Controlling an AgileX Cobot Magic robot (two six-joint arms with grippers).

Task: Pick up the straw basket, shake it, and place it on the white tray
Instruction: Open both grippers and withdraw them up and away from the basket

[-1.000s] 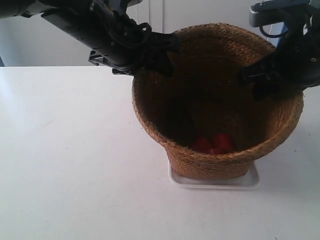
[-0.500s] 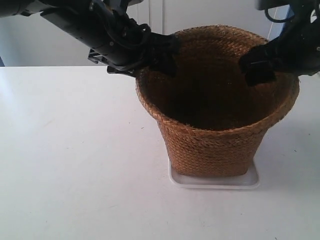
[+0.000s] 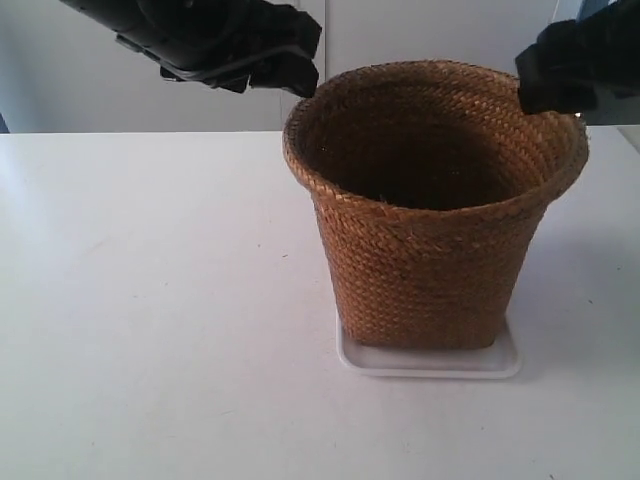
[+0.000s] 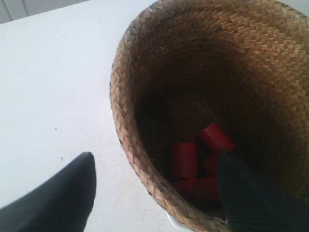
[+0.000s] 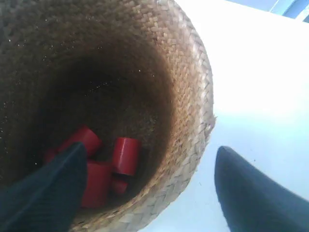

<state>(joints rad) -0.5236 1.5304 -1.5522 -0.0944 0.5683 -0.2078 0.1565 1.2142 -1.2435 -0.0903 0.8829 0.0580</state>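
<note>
One white tray is seen nearest the front, lying flat on a white table. Only its low rim is shown around the base of the straw basket. The basket is set upright on the tray, and its wider braided mouth spreads past the tray's edges. Both grippers are held above that mouth, and nothing is gripped by either.

In the left wrist view, the left gripper is spread wide and is empty. The basket's rim is seen below the gap between its two dark fingers. One finger is placed over the bare table outside the basket, the other over the dark inside. Several red cylinders are seen heaped at the bottom of the basket, below the gripper.

In the right wrist view, the right gripper is likewise spread wide and empty. The rim is again seen below the gap, with one finger over the inside and the other over the table. The same red cylinders are seen below it.

Farther back in the exterior view, the arm at the exterior view's left is held above and just beside the rim. The arm at the exterior view's right is seen against the rim's opposite side; whether it touches cannot be told. A pale wall is seen behind everything.
</note>
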